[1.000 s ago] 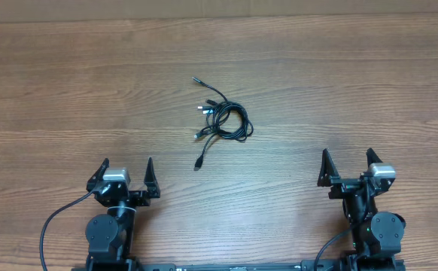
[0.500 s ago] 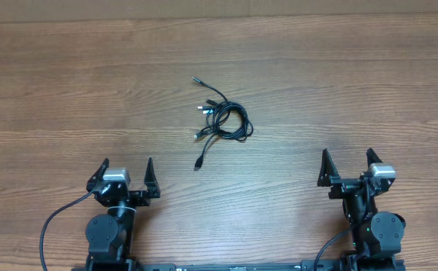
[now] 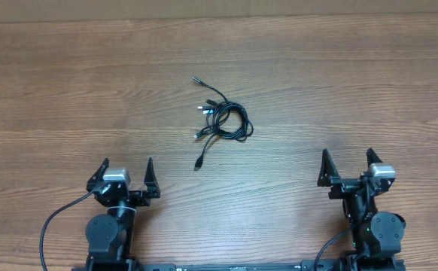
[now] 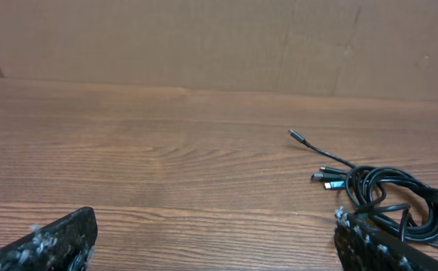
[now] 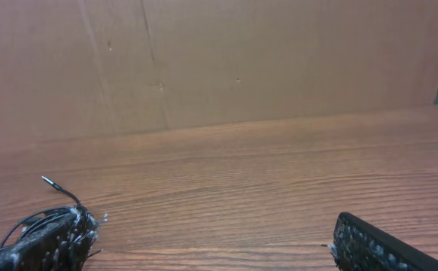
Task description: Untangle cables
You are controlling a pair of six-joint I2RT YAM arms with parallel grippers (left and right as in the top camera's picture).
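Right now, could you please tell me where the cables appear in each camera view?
Overhead: cables slightly left of centre, in the upper half of the picture.
Left wrist: cables at lower right, near the edge.
Right wrist: cables in the bottom left corner, only partly visible.
Shared landmark: the lone plug end sticking out on the bundle's far side.
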